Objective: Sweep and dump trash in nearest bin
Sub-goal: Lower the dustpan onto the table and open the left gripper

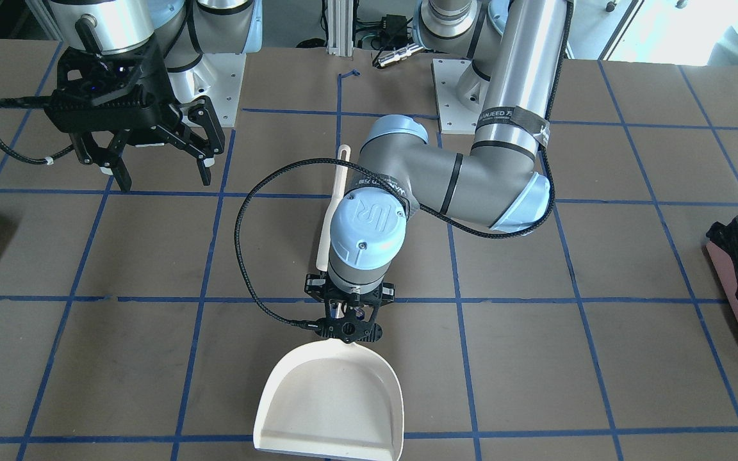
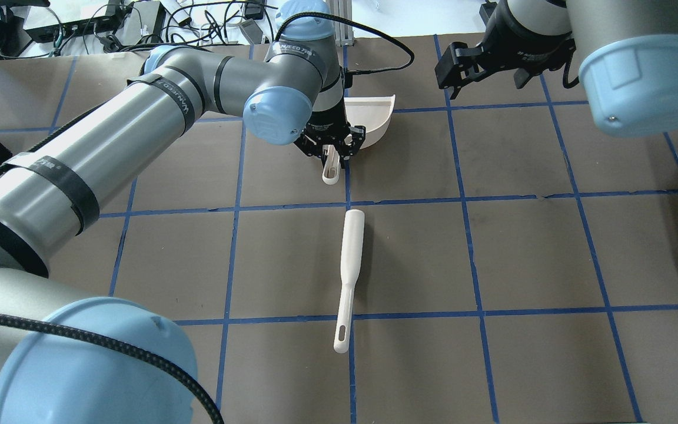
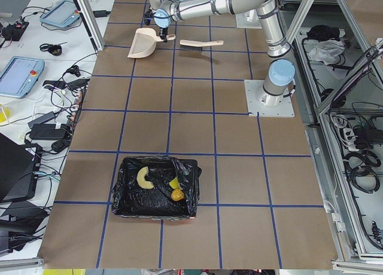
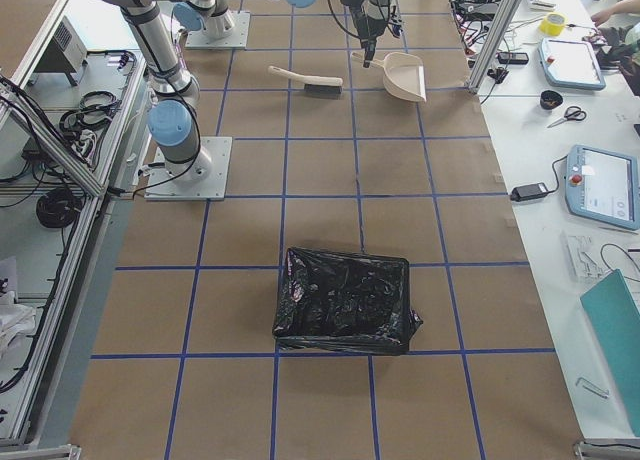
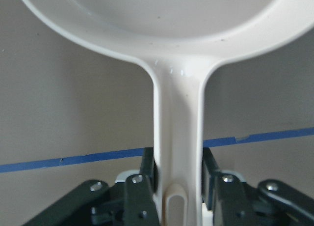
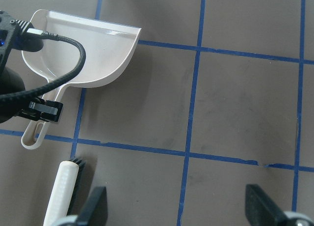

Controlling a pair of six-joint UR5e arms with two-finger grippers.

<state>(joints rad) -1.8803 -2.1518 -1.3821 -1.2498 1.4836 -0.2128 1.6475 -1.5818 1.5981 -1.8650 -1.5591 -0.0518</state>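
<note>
You see the desk point(image 2: 521, 253), divided by blue tape into squares. The left arm point(image 2: 139, 112) reaches far across it toward the operators' edge; the right arm point(image 2: 639, 35) is held up near its own base. At the desk's left end stands the bin point(image 3: 119, 197), pink-sided and lined with a crinkled black bag. A second bin point(image 4: 345, 300) with the same lining stands at the right end. The cream dustpan point(image 1: 337, 403) is close to the operators' edge, about midway along it, its mouth toward that edge; it is held up off the desk. The brush point(image 2: 351, 259) lies on the desk between the dustpan and the robot's base, not touching the dustpan. The left gripper point(image 5: 179, 177) has its jaws closed on the dustpan's handle, one on each side. The right gripper point(image 1: 165, 179) hangs above the desk with the jaws wide apart and nothing between them. The trash point(image 3: 143, 178) lies inside the bin at the left end, a few yellow and orange pieces on the black bag.
</note>
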